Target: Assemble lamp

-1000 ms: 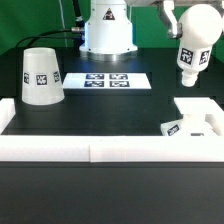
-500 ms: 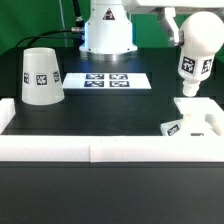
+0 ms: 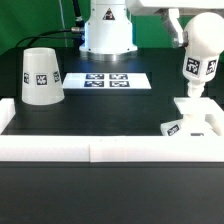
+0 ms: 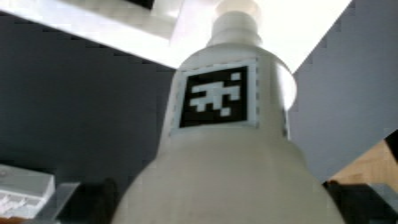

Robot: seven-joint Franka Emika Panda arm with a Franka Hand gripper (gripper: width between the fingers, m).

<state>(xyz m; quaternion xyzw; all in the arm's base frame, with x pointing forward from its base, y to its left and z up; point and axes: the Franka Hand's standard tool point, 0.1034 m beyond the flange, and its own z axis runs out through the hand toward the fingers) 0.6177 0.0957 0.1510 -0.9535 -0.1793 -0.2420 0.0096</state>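
My gripper (image 4: pixel 214 205) is shut on the white rounded bulb (image 3: pixel 197 62), with a dark finger on each side of its wide end. The bulb hangs narrow end down and slightly tilted, at the exterior view's right. Its tip is just above the flat square base (image 3: pixel 198 116) and apart from it. In the wrist view the bulb (image 4: pixel 217 150) fills the picture, its black-and-white tag facing the camera. The truncated-cone shade (image 3: pixel 41 77) stands on the table at the exterior view's left.
The marker board (image 3: pixel 108 80) lies on the black table in front of the arm's white pedestal (image 3: pixel 107 30). Long white border rails (image 3: pixel 100 148) run along the front and up both sides, and the base lies against the right rail.
The bulb, held in my gripper, has moved toward the exterior view's right and a little lower, and now hangs over the base.
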